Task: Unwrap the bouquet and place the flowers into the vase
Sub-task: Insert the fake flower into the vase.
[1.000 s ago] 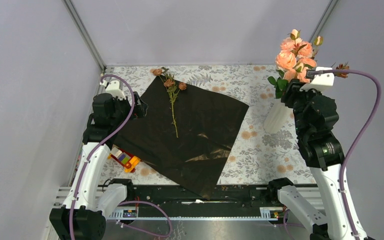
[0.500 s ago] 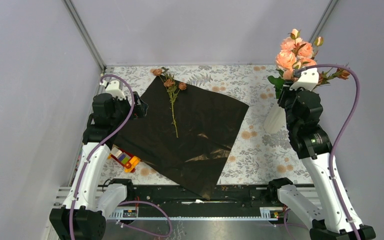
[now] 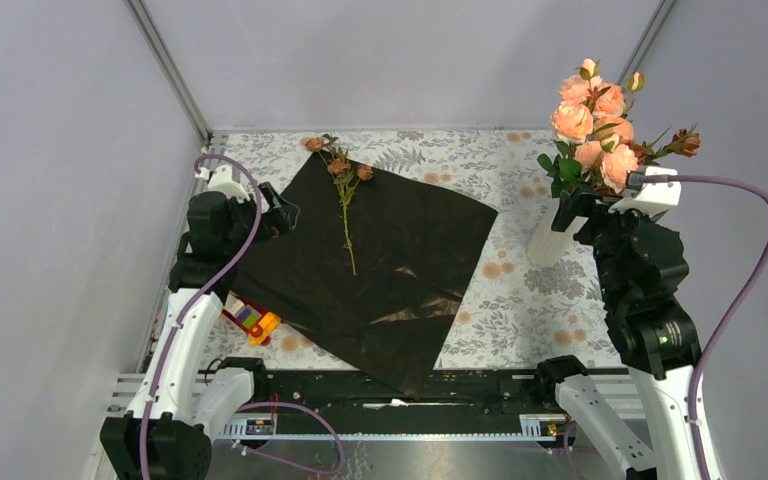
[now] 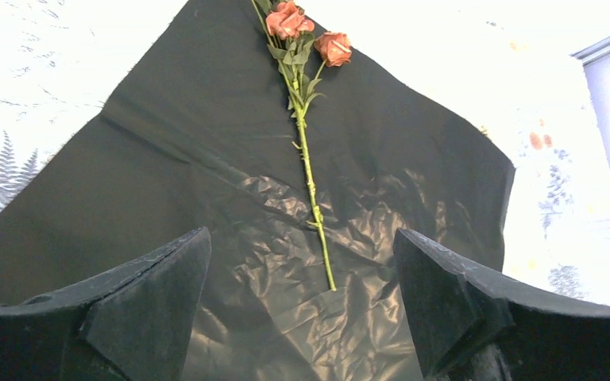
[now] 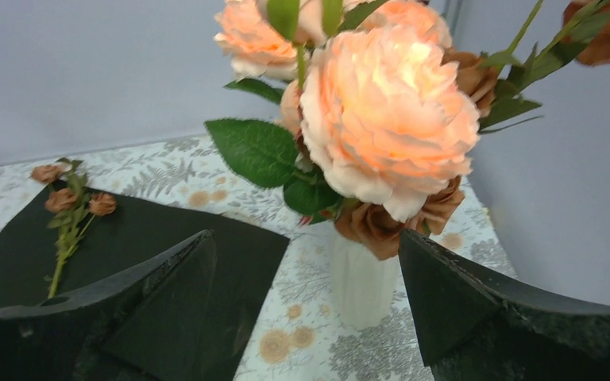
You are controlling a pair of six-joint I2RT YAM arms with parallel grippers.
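Rose stem (image 3: 345, 215) lies near-to-far on the black wrapping paper (image 3: 400, 280). At the paper's left edge, the left gripper (image 3: 280, 213), jaws apart and empty, is nearer. Right of the paper stands the filled vase (image 3: 545, 238), with the right gripper (image 3: 575, 205) spread empty beside it.

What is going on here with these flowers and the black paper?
The black wrapping paper lies opened flat on the table. Most flowers stand in the white vase at the right; the right gripper is open beside them, holding nothing. One thin stem lies on the paper, not yet in the vase. The left gripper is open near the paper's left corner, facing that stem.
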